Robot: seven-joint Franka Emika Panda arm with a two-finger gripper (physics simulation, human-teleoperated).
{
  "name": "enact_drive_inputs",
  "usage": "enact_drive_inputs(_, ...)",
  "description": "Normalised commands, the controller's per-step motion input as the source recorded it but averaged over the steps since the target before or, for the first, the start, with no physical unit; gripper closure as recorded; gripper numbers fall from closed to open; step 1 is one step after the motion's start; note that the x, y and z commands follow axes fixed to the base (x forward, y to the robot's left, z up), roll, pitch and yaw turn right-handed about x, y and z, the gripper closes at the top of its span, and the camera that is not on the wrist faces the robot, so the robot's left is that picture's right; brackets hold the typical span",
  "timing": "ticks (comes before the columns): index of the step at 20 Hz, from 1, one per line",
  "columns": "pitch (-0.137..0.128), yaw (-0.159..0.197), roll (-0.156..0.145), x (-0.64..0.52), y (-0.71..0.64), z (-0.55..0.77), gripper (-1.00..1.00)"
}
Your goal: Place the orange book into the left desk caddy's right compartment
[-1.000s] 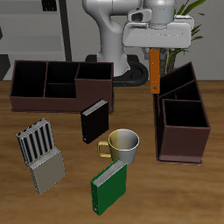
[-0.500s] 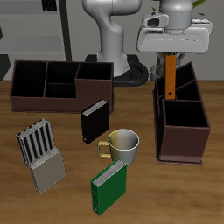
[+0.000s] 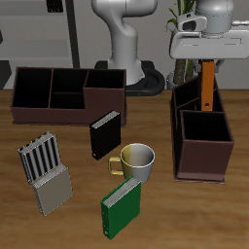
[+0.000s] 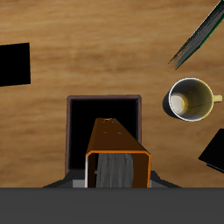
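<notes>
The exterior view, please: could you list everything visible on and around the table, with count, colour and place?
orange book: one, orange, upright in the gripper above the left desk caddy
left desk caddy: one, dark maroon-brown, narrow end toward the table's front edge
second caddy: one, dark maroon-brown, broadside, farther back
black book: one, black, upright near the table's middle
mug: one, white and yellow, in front of the black book
green book: one, green, upright near the front edge
grey rack: one, grey, slotted, near the front edge
table: one, brown wood
plant: one, green, behind the table
gripper: one, white, shut on the orange book
</notes>
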Motion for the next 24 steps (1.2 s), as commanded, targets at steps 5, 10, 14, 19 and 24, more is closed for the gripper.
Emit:
enact_drive_inputs(5, 0.003, 0.021, -0.012, 0.19, 0.13, -0.06, 1.00)
enact_drive_inputs(10, 0.023, 0.004, 0.001, 0.14, 0.07, -0.21, 1.00)
enact_drive_inputs(14, 0.030, 0.009, 0.014, 0.07, 0.06, -0.28, 1.00)
enact_drive_inputs(19, 0.030, 0.005, 0.017, 0.07, 0.07, -0.29, 1.00)
enact_drive_inputs(24, 0.003, 0.008, -0.007, 0.04, -0.05, -0.13, 1.00)
